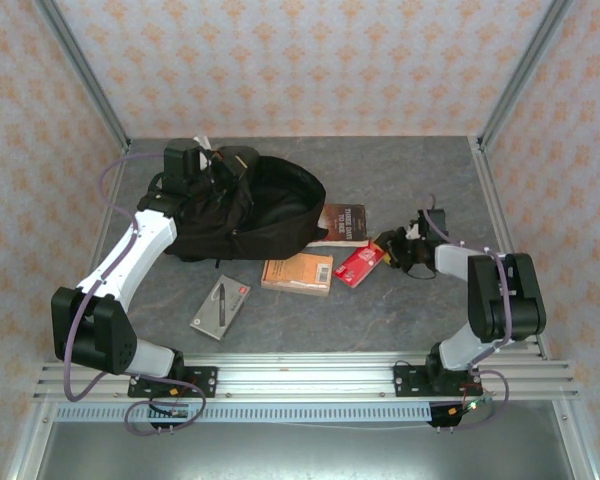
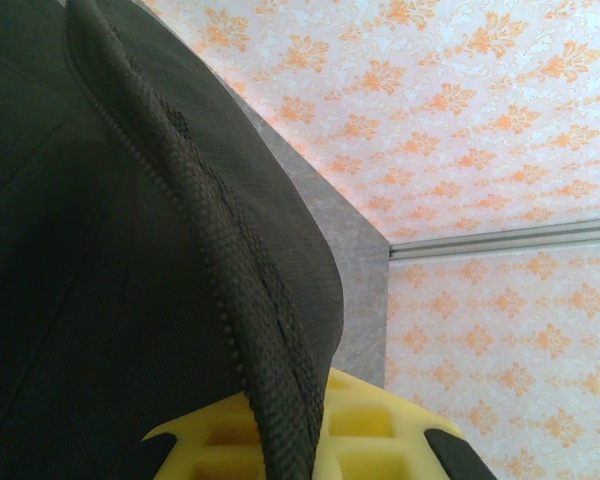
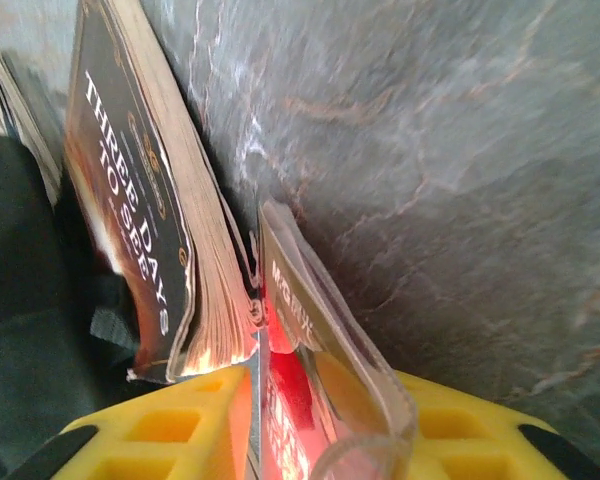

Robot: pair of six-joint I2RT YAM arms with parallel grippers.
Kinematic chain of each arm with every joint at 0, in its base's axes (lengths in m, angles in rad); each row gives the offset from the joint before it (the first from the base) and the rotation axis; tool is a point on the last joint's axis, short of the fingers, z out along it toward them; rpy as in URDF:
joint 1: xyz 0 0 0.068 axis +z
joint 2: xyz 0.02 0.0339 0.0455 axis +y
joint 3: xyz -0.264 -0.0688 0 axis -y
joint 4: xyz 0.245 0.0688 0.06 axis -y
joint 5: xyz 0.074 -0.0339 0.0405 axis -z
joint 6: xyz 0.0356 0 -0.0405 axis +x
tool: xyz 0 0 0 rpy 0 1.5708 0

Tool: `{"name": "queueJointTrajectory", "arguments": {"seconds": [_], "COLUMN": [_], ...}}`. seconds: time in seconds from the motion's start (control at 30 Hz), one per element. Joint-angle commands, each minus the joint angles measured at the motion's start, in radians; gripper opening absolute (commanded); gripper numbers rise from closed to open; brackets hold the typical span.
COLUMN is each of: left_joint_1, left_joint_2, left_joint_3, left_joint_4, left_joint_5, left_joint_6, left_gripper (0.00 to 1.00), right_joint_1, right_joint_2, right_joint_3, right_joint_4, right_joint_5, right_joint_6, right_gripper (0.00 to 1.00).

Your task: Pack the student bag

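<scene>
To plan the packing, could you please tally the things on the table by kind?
Student bag: 1
Books: 2, the dark book and the orange book
Packets: 2, the red packet and the grey pen packet
Total: 5

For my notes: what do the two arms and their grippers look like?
The left arm and right arm have white links between bulky black joint housings, on black bases. Thin purplish cables loop alongside. The wrist views show yellow fingers with square recesses and black corners.
</scene>
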Motion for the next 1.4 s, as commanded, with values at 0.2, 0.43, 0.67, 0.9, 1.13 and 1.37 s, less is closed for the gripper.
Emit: {"name": "queueJointTrajectory", "arguments": {"seconds": [0.2, 0.43, 0.67, 0.9, 1.13, 1.37], "left_joint_1": [-0.005, -0.005, -0.005, -0.005, -0.005, -0.006], "left_joint_2": [-0.01, -0.006, 0.009, 0.008, -0.005, -0.035], "left_joint_3": [0.022, 0.024, 0.032, 0.046, 0.162, 0.221], "left_joint_4": [0.044, 0.052, 0.045, 0.051, -0.052, -0.144], "left_joint_5": [0.02, 0.024, 0.017, 0.037, 0.042, 0.022], "left_joint_6": [0.001, -0.009, -0.004, -0.001, 0.089, 0.184], "left_gripper": [0.0, 0.0, 0.0, 0.0, 0.0, 0.0], "right_joint_1": [0.031, 0.03, 0.028, 0.054, 0.187, 0.322], "right_joint_2": [-0.034, -0.251, -0.455, -0.56, -0.46, -0.203], "right_joint_3": [0.001, 0.036, 0.099, 0.184, 0.392, 0.627], "right_joint_4": [-0.025, -0.285, -0.45, -0.436, -0.342, -0.217], "right_joint_5": [0.067, 0.305, 0.446, 0.373, 0.408, 0.457], "right_joint_6": [-0.006, -0.065, -0.064, -0.03, 0.044, 0.11], "right_gripper": [0.11, 0.05, 0.01, 0.02, 0.0, 0.0]}}
